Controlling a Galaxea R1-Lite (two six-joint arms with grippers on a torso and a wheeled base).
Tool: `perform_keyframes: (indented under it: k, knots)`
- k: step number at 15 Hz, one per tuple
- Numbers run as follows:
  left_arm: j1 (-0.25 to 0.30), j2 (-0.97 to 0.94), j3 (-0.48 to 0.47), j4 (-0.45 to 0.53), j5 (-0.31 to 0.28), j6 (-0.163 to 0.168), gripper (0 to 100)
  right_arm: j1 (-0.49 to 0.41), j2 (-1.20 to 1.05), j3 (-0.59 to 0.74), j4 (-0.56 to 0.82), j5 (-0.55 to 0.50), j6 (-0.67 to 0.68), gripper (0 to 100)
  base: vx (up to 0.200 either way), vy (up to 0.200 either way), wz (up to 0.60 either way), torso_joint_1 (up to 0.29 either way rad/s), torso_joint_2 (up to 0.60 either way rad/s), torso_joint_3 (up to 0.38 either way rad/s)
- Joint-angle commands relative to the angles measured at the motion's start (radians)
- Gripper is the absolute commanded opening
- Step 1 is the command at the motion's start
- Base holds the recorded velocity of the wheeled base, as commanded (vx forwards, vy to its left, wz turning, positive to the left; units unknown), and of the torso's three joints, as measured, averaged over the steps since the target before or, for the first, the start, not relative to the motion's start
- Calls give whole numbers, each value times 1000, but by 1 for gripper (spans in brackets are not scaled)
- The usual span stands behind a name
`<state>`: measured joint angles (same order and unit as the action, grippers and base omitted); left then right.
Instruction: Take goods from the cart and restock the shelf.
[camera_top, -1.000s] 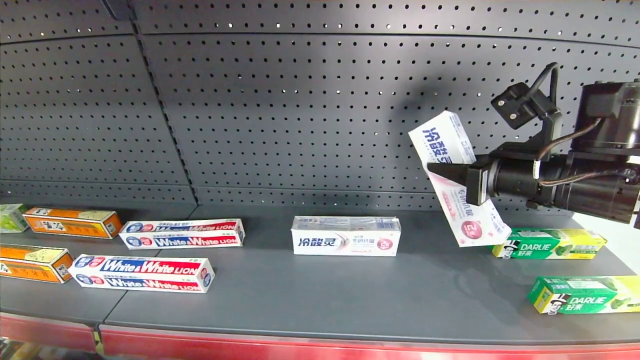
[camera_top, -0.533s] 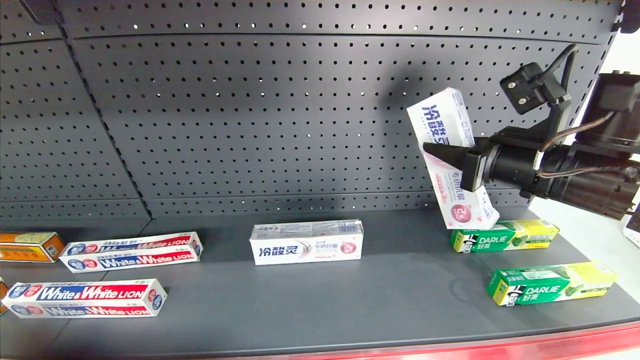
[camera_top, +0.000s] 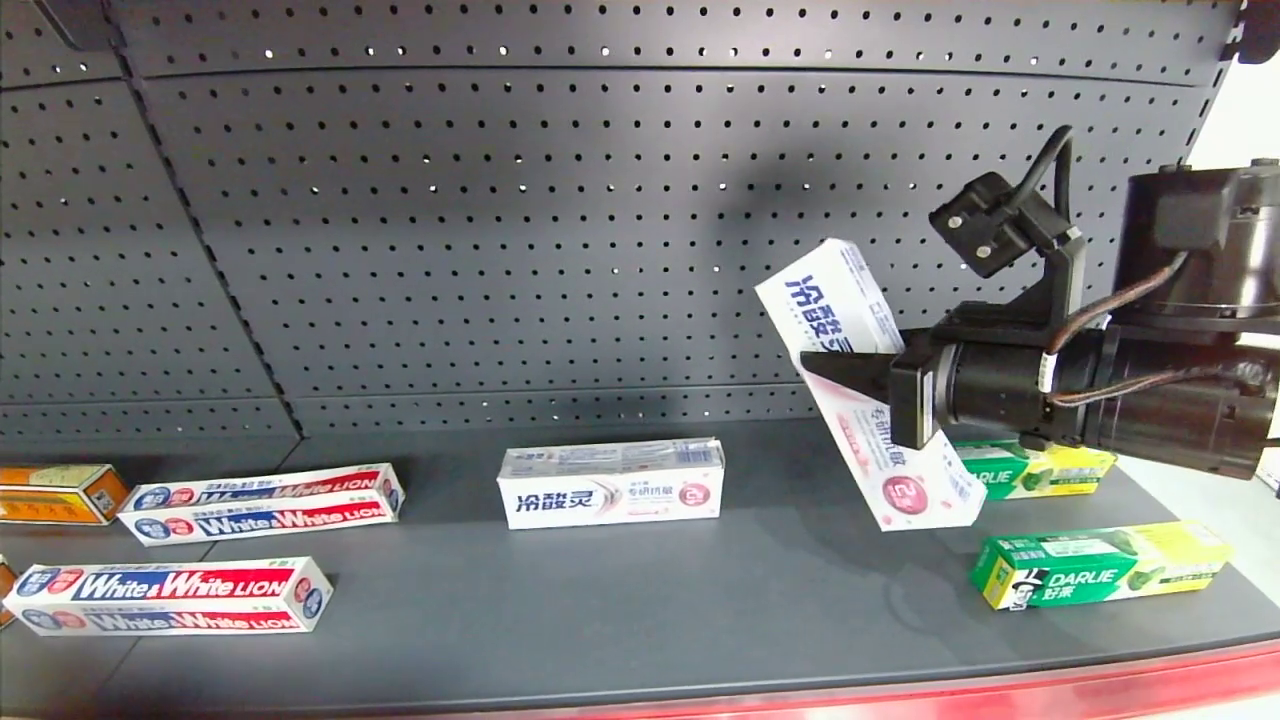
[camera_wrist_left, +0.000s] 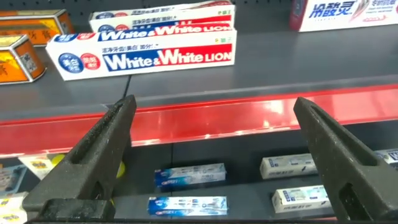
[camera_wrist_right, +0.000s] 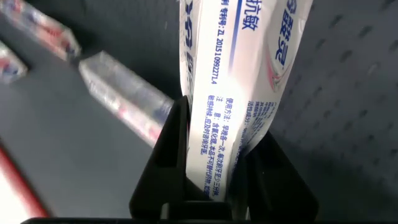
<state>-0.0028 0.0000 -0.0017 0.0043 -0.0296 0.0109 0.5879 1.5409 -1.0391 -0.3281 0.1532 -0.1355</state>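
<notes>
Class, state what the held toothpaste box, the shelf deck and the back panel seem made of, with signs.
Held toothpaste box: apparently glossy printed cardboard; crisp folded edges.
Shelf deck: probably painted metal; smooth matt grey.
Back panel: likely matt sheet metal; regular punched holes.

The shelf (camera_top: 650, 590) and its pegboard back (camera_top: 500, 250) look like matt grey painted metal, with a glossy red front strip (camera_wrist_left: 249, 115). The held box (camera_top: 905, 480) is smooth, glossy card. The left gripper (camera_wrist_left: 214, 102) has fingers (camera_wrist_left: 102, 149) of grainy, matt black plastic.
</notes>
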Motion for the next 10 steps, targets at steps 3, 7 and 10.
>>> perform_keyframes:
  k: [3,7,10]
  knots:
    - [0,0,0,0,-3,4,100,53,-24,-62,123,-69,1,0,0,0,0,0,0,0]
    - [-2,0,0,2,-32,34,100,75,-44,-116,310,-130,27,0,0,0,0,0,0,0]
    - [0,0,-23,11,-61,60,100,93,-64,-121,350,-149,27,0,0,0,0,0,0,0]
